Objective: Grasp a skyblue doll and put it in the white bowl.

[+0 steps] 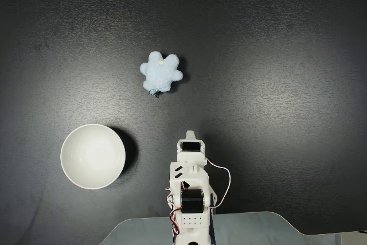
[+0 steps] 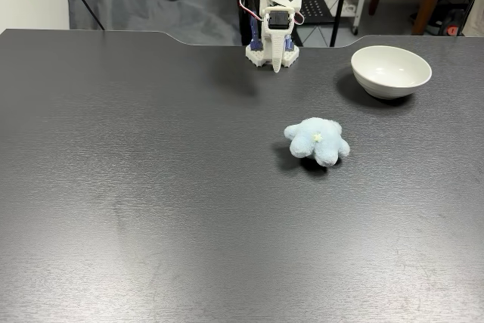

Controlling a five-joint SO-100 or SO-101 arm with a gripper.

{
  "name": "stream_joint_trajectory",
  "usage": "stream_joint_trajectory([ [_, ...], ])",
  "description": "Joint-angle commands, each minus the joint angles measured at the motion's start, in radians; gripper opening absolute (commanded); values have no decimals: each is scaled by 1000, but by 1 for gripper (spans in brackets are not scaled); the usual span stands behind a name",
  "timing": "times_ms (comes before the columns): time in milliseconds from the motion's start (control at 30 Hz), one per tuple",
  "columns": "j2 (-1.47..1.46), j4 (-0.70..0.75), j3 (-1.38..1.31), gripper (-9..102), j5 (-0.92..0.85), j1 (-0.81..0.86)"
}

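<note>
Your end effector [image 1: 192, 136] sits folded at the arm's base, fingers seemingly pressed together and holding nothing; the skyblue doll [image 1: 161, 73] lies on the bench straight ahead of it, well apart, the white bowl [image 1: 93, 156] beside the base

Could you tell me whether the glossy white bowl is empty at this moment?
Empty: the glossy white bowl shows a bare inside, and the fluffy sky-blue plush doll lies apart on the table.
</note>
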Motion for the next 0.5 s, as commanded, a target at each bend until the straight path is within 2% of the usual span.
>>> stream_joint_trajectory([
  [0, 2, -25, -9, -1, 0, 3],
  [467, -54, -29, -23, -1, -2, 3],
])
